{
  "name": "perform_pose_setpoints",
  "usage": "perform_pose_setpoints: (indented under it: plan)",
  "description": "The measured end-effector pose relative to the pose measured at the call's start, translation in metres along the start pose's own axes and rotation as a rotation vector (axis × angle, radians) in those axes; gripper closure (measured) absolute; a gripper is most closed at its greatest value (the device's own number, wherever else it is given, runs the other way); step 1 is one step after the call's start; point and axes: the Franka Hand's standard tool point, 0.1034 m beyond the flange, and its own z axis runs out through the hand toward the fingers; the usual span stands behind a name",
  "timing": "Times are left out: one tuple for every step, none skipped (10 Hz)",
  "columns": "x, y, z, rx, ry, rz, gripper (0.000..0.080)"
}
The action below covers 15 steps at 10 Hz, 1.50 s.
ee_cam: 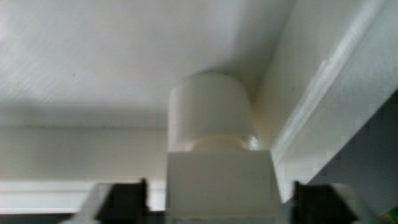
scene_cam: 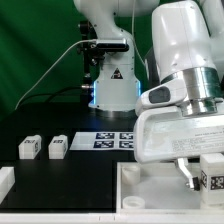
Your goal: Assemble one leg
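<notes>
In the exterior view's middle left, two spare small white tagged blocks lie side by side on the black table, the thin flat white marker board sits at centre, and the large white square rimmed panel fills the lower right. Over that panel, at the lower right edge, the two-finger gripper opens around the leg — a small white plastic peg with a black-and-white tag. In the wrist view the dark fingers sit loosely on both sides of its square body, and its long axis runs straight out from the jaws, rounded end pointing into the panel's inner corner — so the coming move is probably a push along that axis.
</notes>
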Motion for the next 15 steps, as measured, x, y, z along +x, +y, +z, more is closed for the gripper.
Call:
perform_pose_setpoints:
  plan:
    - [0.000,0.000,0.000,0.000,0.000,0.000,0.0214]
    - [0.000,0.000,0.000,0.000,-0.001,0.000,0.0214]
    - [0.000,0.000,0.000,0.000,-0.001,0.000,0.0161]
    - [0.000,0.000,0.000,0.000,-0.001,0.000,0.0153]
    - [-0.001,0.000,0.000,0.000,-0.001,0.000,0.0153]
    - [-0.001,0.000,0.000,0.000,-0.001,0.000,0.0153]
    - [-0.001,0.000,0.000,0.000,-0.001,0.000,0.0151]
    - [-0.001,0.000,0.000,0.000,-0.001,0.000,0.0151]
    - [0.000,0.000,0.000,0.000,-0.001,0.000,0.0151]
    - [0.006,-0.003,-0.007,0.006,-0.016,0.001,0.0151]
    - [0.017,-0.003,-0.018,0.009,-0.017,0.002,0.0151]
    - [0.023,-0.002,-0.023,0.012,-0.028,0.004,0.0151]
    - [0.024,-0.001,-0.023,0.018,-0.062,0.006,0.0151]
    - [0.025,0.005,-0.022,0.012,-0.055,0.009,0.0151]
    - [0.020,0.008,-0.018,0.013,-0.080,0.015,0.0151]
